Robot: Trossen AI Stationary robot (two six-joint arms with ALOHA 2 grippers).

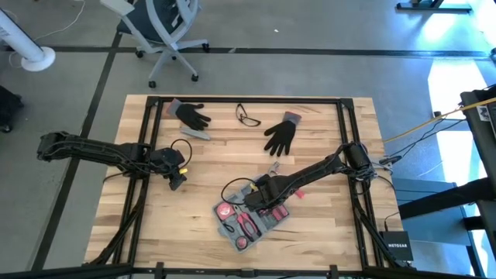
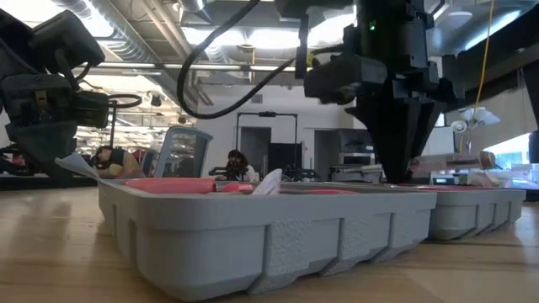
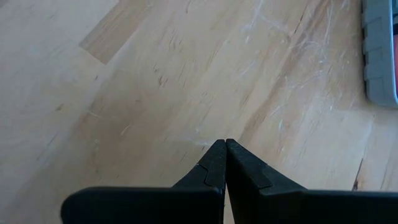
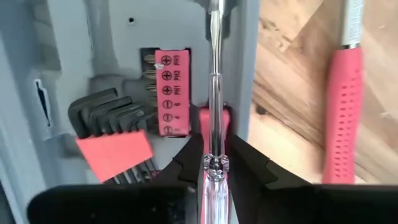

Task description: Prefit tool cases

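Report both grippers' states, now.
Left gripper: shut, empty, over bare table.
Right gripper: shut on a screwdriver, over the case.

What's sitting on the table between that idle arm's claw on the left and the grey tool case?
Nothing: in the high view, only bare wooden table separates the shut left gripper from the tool case, where the right gripper works.

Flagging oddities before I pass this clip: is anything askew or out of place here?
The open blue-grey plastic tool case lies skewed to the table's edges. A pink-handled tool lies on the bare wood beside the case, outside its recesses. The right gripper is clamped on a clear-handled screwdriver over the case. Nothing looks spilled or damaged.
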